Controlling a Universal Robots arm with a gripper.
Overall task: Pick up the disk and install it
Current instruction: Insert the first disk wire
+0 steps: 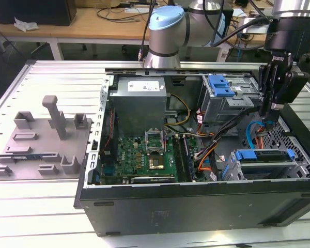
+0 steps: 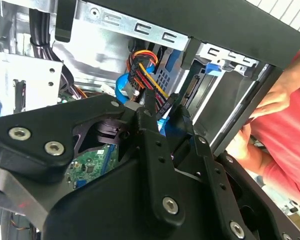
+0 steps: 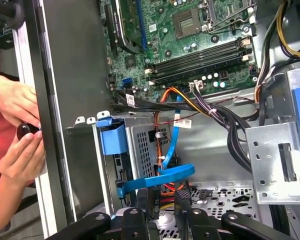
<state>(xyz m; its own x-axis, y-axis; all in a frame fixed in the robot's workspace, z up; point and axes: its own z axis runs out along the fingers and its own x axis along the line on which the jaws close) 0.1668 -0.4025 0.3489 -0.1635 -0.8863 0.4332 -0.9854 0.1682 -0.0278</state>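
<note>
The disk (image 1: pixel 266 157), a silver drive in blue rails with a blue handle, lies in the grey cage at the near corner on the exterior view's right of the open computer case (image 1: pixel 196 199). Its blue handle (image 3: pixel 112 137) also appears in the first wrist view, beside the dark case wall. My gripper (image 1: pixel 267 109) hangs above the case, farther back than the disk and apart from it. Between its black fingers (image 3: pixel 146 206) it holds part of a cable. In the second wrist view the gripper (image 2: pixel 165 117) points at a bundle of coloured wires.
A blue latch piece (image 1: pixel 220 85) sits on the far grey cage. A blue flat cable (image 3: pixel 157 180) and black wire bundles (image 3: pixel 215 120) cross under the gripper. Next to the case wall, a person's hands (image 3: pixel 15 130) hold a small dark object. On the exterior view's left lies a grey fixture (image 1: pixel 41 139).
</note>
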